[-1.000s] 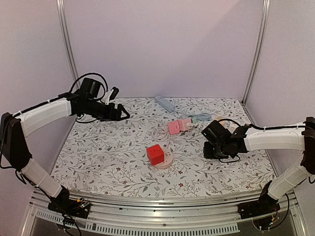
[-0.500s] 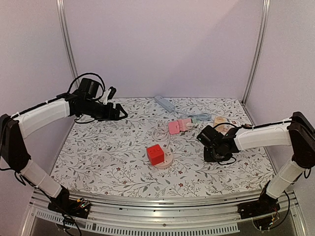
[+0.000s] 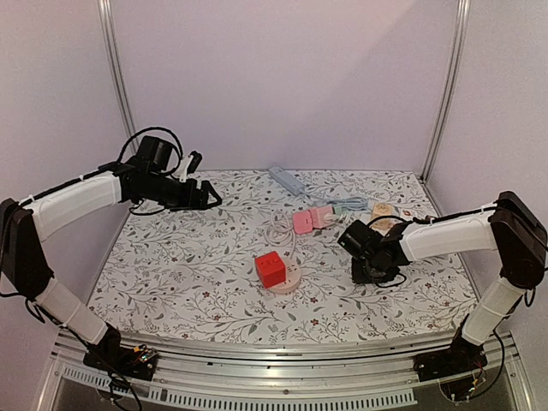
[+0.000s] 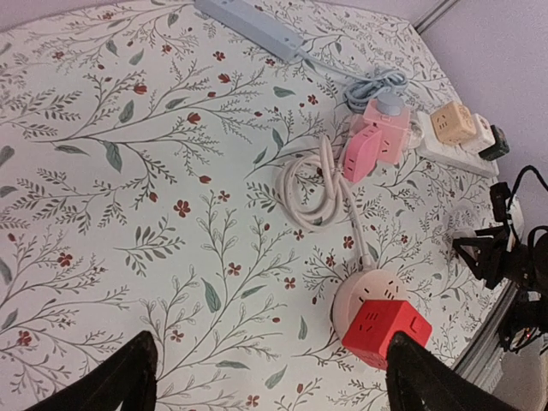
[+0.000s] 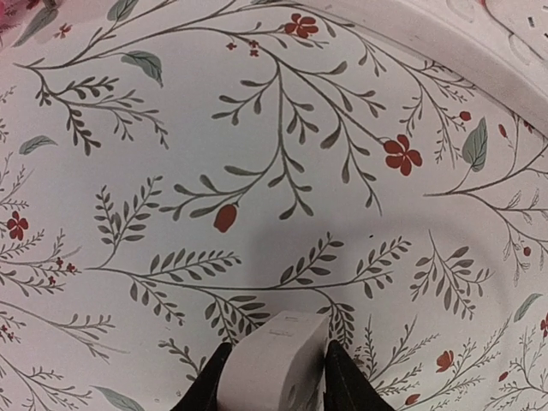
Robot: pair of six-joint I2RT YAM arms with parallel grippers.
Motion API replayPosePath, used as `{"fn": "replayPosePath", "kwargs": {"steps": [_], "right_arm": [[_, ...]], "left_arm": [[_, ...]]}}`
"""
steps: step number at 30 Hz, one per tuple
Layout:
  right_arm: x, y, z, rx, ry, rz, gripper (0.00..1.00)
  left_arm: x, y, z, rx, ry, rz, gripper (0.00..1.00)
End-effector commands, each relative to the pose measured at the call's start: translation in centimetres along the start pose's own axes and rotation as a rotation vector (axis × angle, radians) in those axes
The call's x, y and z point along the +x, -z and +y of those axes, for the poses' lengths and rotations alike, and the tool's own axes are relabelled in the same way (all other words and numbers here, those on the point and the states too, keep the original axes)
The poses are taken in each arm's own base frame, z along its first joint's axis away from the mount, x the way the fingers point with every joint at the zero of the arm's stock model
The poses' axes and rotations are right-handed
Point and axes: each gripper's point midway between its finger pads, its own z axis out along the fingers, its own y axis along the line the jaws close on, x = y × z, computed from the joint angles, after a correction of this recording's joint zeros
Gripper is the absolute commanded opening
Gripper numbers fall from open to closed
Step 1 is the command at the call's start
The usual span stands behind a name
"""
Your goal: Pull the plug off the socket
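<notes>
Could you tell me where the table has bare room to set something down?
Bare: the whole left half, from the red cube adapter and coiled cord to the left edge, and the front strip. Crowded: back right, around the pink adapter and white power strip.

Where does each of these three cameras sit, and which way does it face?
Top external: above and behind the bases, facing down over the table; left arm, right arm show.
Left wrist: on the raised left arm, looking down across the table; open left fingers at bottom corners.
Right wrist: low over the table, facing down; right fingers flank a white plug.
Shared by top and left wrist: red cube, pink adapter.
</notes>
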Motion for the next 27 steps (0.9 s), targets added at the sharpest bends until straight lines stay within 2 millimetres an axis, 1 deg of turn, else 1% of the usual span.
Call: {"fn": "replayPosePath", "kwargs": {"steps": [1, 9, 13, 15, 19, 23, 27], "right_arm": [[-0.9, 0.6, 0.4, -0.016, -0.016, -0.015, 0.37], [-1.9, 1.9, 1.3, -0.099, -0.014, -0.046, 0.51], [-2.7, 3.7, 1.9, -0.159, -0.001, -0.085, 0.57], [-3.4, 5.5, 2.8, -0.2, 0.033, -0.129, 0.61], [-4.3, 9.2, 5.9, -0.322, 0.115, -0.19, 0.68], [-4.6, 12.8, 9.9, -0.442, 0.187, -0.26, 0.81], [-4.3, 14.4, 13.9, -0.533, 0.234, -0.279, 0.88]], "left_arm": [[0.5, -0.3, 0.2, -0.009, 0.008, 0.018, 0.9], [0.5, -0.2, 0.2, -0.011, 0.01, 0.019, 0.91], [0.5, -0.2, 0.1, -0.008, 0.012, 0.018, 0.9], [0.5, -0.2, 0.1, -0.007, 0.012, 0.017, 0.9], [0.5, 0.0, -0.1, -0.002, 0.013, 0.013, 0.91], [0.5, -0.1, -0.2, 0.004, 0.016, 0.013, 0.91], [0.7, -0.1, -0.3, 0.008, 0.018, 0.016, 0.9]]}}
